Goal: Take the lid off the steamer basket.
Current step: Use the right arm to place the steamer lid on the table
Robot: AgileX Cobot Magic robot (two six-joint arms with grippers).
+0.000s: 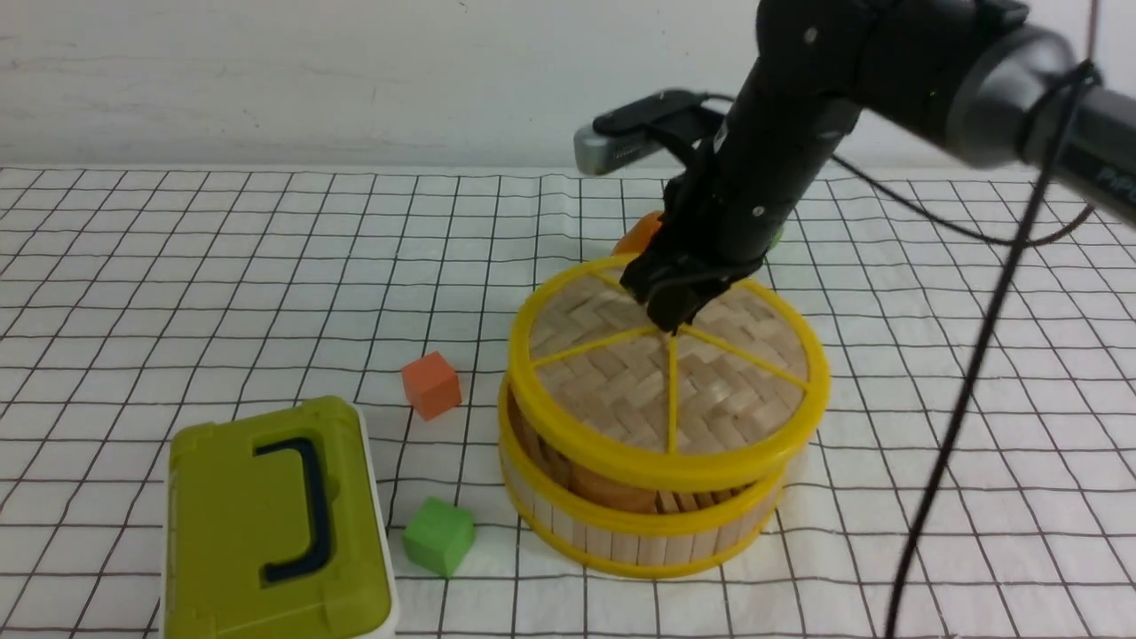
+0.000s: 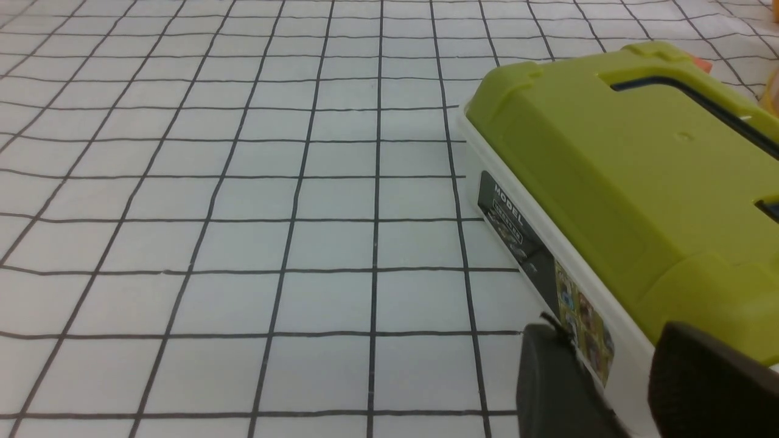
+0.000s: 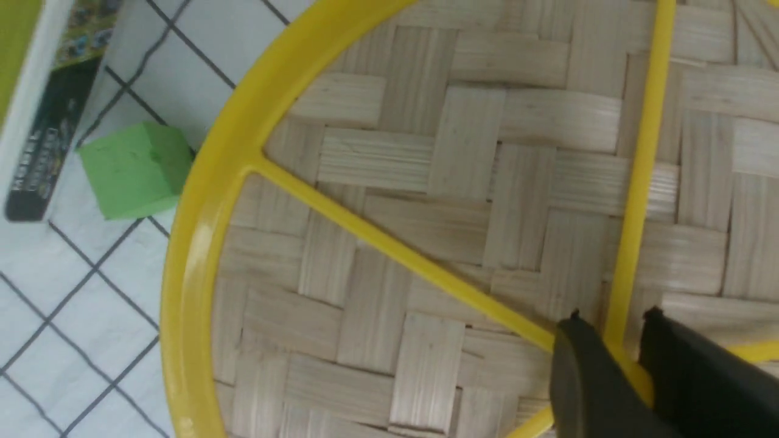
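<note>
The lid [image 1: 621, 382], a woven bamboo disc with a yellow rim and spokes, sits tilted over the steamer basket [image 1: 621, 537], with a gap at the near-left side. Something orange-brown shows through that gap. My right gripper [image 1: 670, 324] comes down from above and is shut on the lid's centre knob. In the right wrist view its dark fingers [image 3: 584, 377] pinch the yellow hub of the lid [image 3: 426, 182]. My left gripper [image 2: 614, 340] does not show in the front view. In its wrist view its jaws stand apart and empty beside the olive-green box.
An olive-green box [image 1: 266, 524] with a dark handle stands front left, also in the left wrist view [image 2: 608, 152]. An orange cube [image 1: 431, 384] and a green cube [image 1: 438, 535] lie left of the basket. An orange object [image 1: 639, 235] lies behind the basket. A black cable [image 1: 958, 399] hangs at the right.
</note>
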